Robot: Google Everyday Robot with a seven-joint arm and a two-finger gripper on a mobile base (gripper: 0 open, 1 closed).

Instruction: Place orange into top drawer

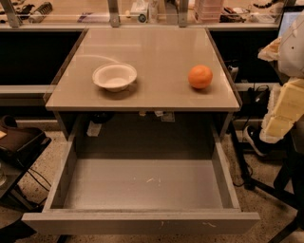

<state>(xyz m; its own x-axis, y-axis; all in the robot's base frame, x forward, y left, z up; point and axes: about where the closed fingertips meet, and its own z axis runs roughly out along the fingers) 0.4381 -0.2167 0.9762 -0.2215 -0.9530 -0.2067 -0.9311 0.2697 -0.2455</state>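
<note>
The orange (200, 77) sits on the beige tabletop (152, 54), right of centre and near the front edge. The top drawer (142, 182) is pulled fully open below and in front of the tabletop. Its flat grey floor holds nothing. My gripper is in view. It shows white and pale-yellow at the right edge, right of the table, apart from the orange and about level with the tabletop's front edge.
A white shallow bowl (114, 76) stands on the tabletop left of centre. A dark chair or bin (19, 140) is on the floor to the left. Black stand legs and cables (259, 180) lie on the floor to the right. A cluttered bench (152, 12) runs behind.
</note>
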